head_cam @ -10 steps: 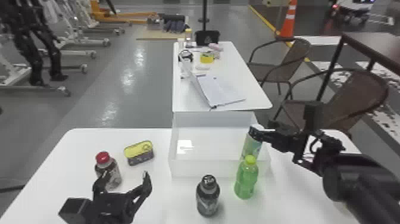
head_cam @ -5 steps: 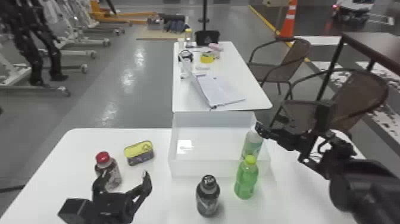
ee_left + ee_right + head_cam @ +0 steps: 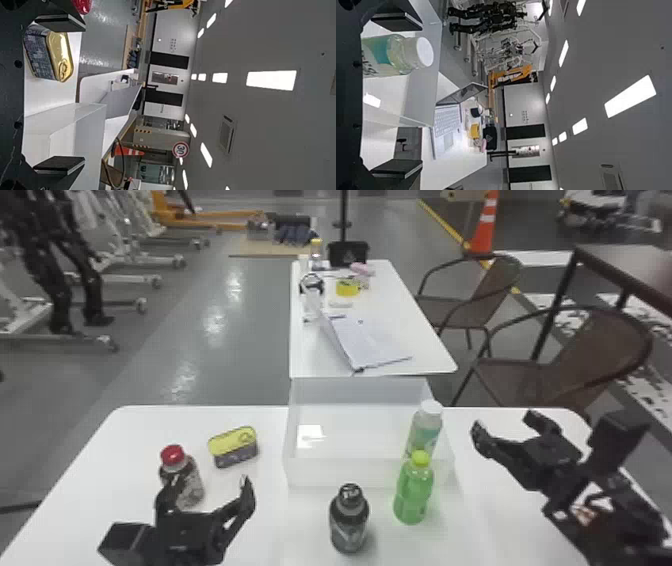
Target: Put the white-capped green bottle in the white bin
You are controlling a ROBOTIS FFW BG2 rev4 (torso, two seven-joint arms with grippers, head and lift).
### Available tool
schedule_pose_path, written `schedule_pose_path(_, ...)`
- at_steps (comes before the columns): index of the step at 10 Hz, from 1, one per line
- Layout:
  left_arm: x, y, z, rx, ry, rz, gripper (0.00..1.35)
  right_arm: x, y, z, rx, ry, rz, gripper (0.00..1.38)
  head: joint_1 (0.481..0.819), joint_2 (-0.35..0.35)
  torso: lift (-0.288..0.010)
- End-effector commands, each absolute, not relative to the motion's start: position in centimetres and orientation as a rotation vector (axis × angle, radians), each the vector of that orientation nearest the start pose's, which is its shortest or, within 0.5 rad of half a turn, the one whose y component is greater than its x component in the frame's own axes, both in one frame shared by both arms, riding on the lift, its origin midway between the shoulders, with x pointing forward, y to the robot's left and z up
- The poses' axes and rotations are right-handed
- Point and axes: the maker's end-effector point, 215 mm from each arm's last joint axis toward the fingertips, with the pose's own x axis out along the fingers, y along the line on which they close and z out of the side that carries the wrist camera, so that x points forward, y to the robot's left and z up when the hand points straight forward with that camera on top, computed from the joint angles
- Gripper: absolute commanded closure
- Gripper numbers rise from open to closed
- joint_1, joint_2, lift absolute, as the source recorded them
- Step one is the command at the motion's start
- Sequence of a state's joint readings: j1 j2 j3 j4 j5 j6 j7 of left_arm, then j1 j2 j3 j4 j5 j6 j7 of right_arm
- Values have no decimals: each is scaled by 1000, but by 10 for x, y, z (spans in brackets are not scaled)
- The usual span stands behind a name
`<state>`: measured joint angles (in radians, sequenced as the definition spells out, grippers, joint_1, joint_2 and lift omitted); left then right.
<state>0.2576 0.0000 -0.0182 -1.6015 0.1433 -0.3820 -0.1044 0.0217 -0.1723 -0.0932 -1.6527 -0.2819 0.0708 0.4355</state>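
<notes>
In the left wrist view, a round, red-ringed sign [image 3: 181,149] near the striped traffic cone [image 3: 132,151] reads "30". The far wall [image 3: 168,33] carries dark characters, too small to read. At right of centre in the head view, the white-capped green bottle [image 3: 427,427] has a label with dark lettering, illegible. Pale print on the cap of the dark bottle [image 3: 349,522], lower centre, and markings on the tin's side [image 3: 236,455], left of centre, are also illegible.

A robotics lab or workshop, by the look of it: black humanoid robots [image 3: 502,15] and white wheeled frames [image 3: 125,279]. An orange pallet jack [image 3: 170,212], traffic cone [image 3: 483,237] and ceiling light panels [image 3: 271,80] suggest an industrial hall.
</notes>
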Motion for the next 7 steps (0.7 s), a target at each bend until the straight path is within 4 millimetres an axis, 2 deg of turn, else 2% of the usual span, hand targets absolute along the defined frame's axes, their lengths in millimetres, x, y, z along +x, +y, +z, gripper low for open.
schedule_pose_path(1, 499, 212, -346, -134, -168, -75, 125, 545, -237, -325, 123, -29, 331, 88, 549, 0, -100)
schedule_pose_path(3, 498, 214, -346, -124, -173, -71, 125, 510, -240, -359, 187, 16, 263, 91, 549, 0, -100)
schedule_pose_path(6, 498, 212, -344, -103, -173, -76, 125, 477, -232, -371, 168, 52, 260, 93, 549, 0, -100)
schedule_pose_path(7, 497, 212, -347, -98, -168, -74, 125, 471, -222, -377, 157, 76, 274, 93, 549, 0, -100)
